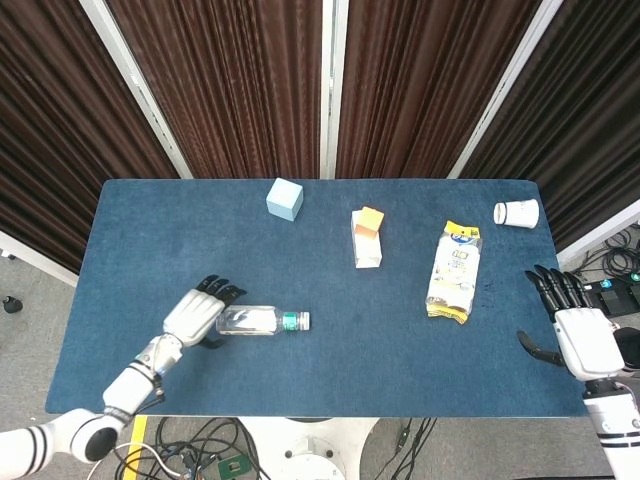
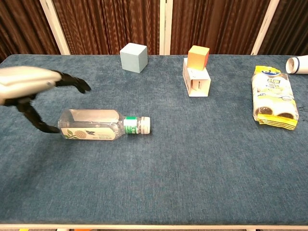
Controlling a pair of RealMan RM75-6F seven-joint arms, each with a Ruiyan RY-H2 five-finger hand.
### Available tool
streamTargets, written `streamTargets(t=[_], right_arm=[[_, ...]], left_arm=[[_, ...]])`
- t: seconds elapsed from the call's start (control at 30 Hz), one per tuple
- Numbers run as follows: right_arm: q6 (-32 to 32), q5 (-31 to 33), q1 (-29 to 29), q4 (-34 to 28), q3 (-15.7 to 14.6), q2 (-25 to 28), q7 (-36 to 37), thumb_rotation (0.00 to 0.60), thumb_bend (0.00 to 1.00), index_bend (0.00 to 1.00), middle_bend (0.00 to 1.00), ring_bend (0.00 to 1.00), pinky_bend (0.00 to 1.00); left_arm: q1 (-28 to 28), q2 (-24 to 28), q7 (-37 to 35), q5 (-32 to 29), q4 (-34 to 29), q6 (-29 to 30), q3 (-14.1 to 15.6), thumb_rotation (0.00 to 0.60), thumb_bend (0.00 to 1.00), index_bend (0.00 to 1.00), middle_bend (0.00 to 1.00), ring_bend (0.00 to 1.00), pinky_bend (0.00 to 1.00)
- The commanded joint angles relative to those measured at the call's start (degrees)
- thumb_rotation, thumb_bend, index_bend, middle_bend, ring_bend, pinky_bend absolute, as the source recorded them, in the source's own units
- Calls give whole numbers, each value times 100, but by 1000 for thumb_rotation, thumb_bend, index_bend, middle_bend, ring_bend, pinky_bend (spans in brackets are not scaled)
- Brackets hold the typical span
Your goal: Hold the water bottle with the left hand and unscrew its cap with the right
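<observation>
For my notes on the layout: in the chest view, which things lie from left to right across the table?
left hand → water bottle → pale blue cube → orange block → yellow snack packet → white cup

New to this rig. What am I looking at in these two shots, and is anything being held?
It is a two-armed robot with human-like hands at a blue table. One camera looks down from its head, the other looks forward from its chest.

On the table: a clear water bottle lying on its side with its white cap pointing toward the robot's right, a pale blue cube, a white carton with an orange block at its far end, a yellow snack bag and a tipped white cup.

Nothing is held. The left hand is at the bottle's base, fingers spread. The right hand is open at the table's right edge.
</observation>
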Motion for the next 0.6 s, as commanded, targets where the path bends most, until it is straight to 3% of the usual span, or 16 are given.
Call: streamTargets(t=[0.03,0.17,0.4,0.6], right_arm=[[-15,10,5,14,-7,-7,10,600,226,37,30,0,0],[-28,23,7,36,-23,-21,20,600,226,37,30,0,0],[-29,35,2,54,-43,-23,34,600,226,37,30,0,0],[-8,33,-17,81,-62,-10,74,600,226,37,30,0,0]], left_arm=[[-236,-446,369,-494,315,-123,-31,600,146,140,138,75,109],[-317,-792,551,-778,522,-15,9,600,146,180,162,84,169],[-362,-1124,509,-964,727,241,-16,600,149,263,283,214,338],[-421,-1155,527,-1091,723,267,33,600,152,278,300,234,370]])
